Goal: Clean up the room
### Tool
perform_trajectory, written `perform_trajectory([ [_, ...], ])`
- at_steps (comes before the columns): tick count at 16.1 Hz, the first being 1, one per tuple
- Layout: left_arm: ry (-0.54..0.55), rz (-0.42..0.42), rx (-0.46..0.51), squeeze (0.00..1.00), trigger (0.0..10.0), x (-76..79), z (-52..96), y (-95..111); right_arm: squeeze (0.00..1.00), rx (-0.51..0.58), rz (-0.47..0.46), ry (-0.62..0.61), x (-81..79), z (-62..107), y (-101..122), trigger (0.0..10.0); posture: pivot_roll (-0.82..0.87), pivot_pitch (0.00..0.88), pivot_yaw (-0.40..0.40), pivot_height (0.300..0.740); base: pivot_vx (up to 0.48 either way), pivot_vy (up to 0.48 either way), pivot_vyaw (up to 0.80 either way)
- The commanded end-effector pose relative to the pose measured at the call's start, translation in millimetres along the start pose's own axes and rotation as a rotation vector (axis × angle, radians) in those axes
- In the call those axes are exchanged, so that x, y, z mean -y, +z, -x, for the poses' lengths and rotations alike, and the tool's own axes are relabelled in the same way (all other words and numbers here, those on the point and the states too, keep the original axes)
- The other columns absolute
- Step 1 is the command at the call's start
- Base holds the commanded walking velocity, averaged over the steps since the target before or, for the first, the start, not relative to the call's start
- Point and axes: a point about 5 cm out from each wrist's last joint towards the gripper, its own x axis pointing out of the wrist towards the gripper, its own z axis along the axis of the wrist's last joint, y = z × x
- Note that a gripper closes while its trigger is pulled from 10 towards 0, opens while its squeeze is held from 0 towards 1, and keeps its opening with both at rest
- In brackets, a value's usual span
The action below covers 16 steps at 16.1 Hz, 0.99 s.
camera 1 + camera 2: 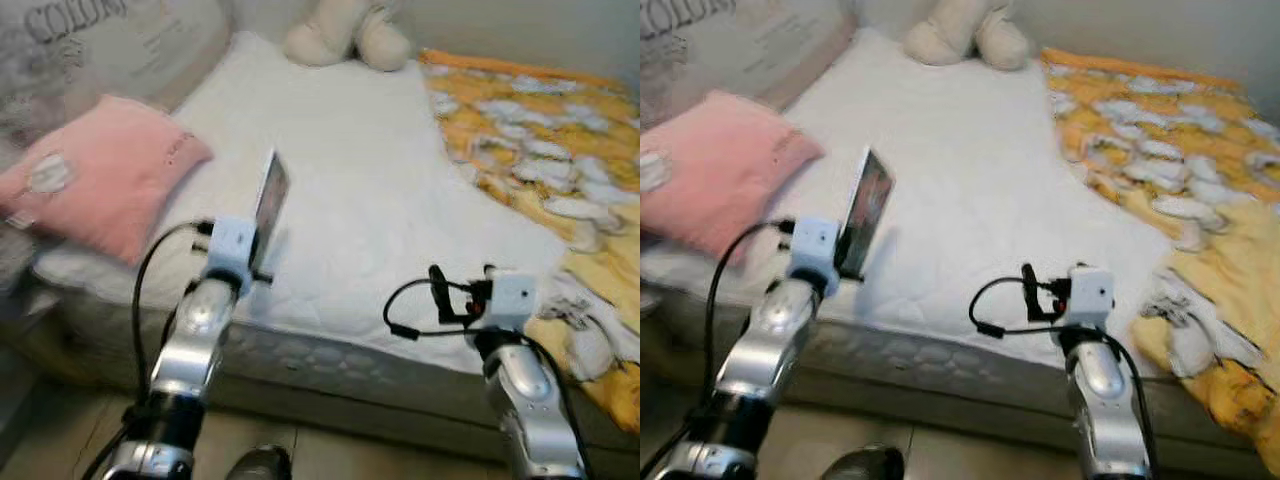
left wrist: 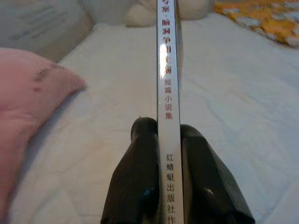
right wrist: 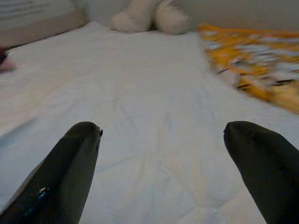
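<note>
A thin book (image 1: pixel 271 198) with a white spine of printed characters (image 2: pixel 168 102) is held upright above the near left part of the white bed (image 1: pixel 340 150). My left gripper (image 2: pixel 162 133) is shut on it, one black finger on each side of its spine. My right gripper (image 3: pixel 162 133) hovers open above the mattress near the bed's front edge, nothing between its fingers (image 3: pixel 74 154). In the left eye view the right wrist (image 1: pixel 495 300) sits over the bed's near right part.
A pink pillow (image 1: pixel 95 180) lies at the bed's left, a large printed grey cushion (image 1: pixel 120 40) behind it. A cream plush toy (image 1: pixel 345 35) sits at the far end. A yellow patterned blanket (image 1: pixel 540 150) covers the bed's right side. Bare floor (image 1: pixel 330 450) runs below the mattress edge.
</note>
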Motion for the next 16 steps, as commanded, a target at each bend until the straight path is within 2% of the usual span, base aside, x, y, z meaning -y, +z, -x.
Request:
perform_trajectory([
  [1, 0.006, -0.005, 0.034, 0.00, 10.0, -1.3, -2.6, 11, 0.11, 0.011, -0.012, -0.010, 1.9, -0.4, 1, 10.0, 0.12, 0.000, -0.033, 0.740, 0.000, 0.480, 0.00],
  [3, 0.009, -0.013, 0.024, 0.00, 10.0, -1.0, -3.9, 10, 0.12, 0.018, -0.010, -0.012, 3.0, 0.0, 2, 10.0, 0.12, 0.000, -0.032, 0.740, 0.000, 0.480, 0.00],
  [5, 0.001, -0.023, 0.028, 0.00, 10.0, 1.8, -4.8, 12, 0.15, 0.029, -0.006, -0.009, 2.9, 0.9, 4, 10.0, 0.12, 0.000, -0.030, 0.740, 0.000, 0.478, 0.67],
  [7, -0.010, -0.033, 0.036, 0.00, 10.0, 4.1, -5.3, 14, 0.15, 0.032, -0.011, -0.014, 3.3, 1.4, 4, 10.0, 0.12, 0.000, -0.030, 0.740, 0.000, 0.000, 0.57],
  [9, -0.018, -0.054, 0.049, 0.00, 10.0, 4.5, -7.8, 18, 0.11, 0.037, -0.015, -0.068, 8.6, 2.1, 4, 10.0, 0.12, 0.000, -0.029, 0.740, 0.000, 0.000, 0.00],
  [11, -0.015, -0.049, 0.065, 0.00, 10.0, -0.2, -11.6, 21, 0.11, 0.138, 0.050, -0.125, 14.7, 5.0, 15, 10.0, 0.11, 0.000, -0.028, 0.740, 0.000, 0.000, 0.00],
  [12, -0.013, -0.031, 0.099, 0.00, 10.0, -2.4, -12.5, 25, 0.09, 0.251, 0.164, -0.155, 16.2, 9.6, 28, 10.0, 0.11, 0.000, -0.027, 0.740, 0.000, 0.000, 0.00],
  [13, -0.015, -0.025, 0.115, 0.00, 10.0, -2.5, -12.4, 26, 0.09, 0.284, 0.193, -0.160, 15.7, 11.3, 31, 10.0, 0.11, 0.000, -0.026, 0.740, 0.000, 0.000, 0.00],
  [14, -0.029, -0.016, 0.130, 0.00, 10.0, -0.5, -13.0, 25, 0.09, 0.321, 0.137, -0.229, 21.4, 14.6, 31, 10.0, 0.11, 0.000, -0.026, 0.740, 0.000, 0.000, 0.00],
  [16, -0.067, -0.009, 0.152, 0.00, 10.0, 4.1, -16.0, 28, 0.09, 0.273, 0.060, -0.283, 25.5, 14.1, 24, 10.0, 0.11, 0.000, -0.028, 0.740, 0.000, 0.000, 0.00],
])
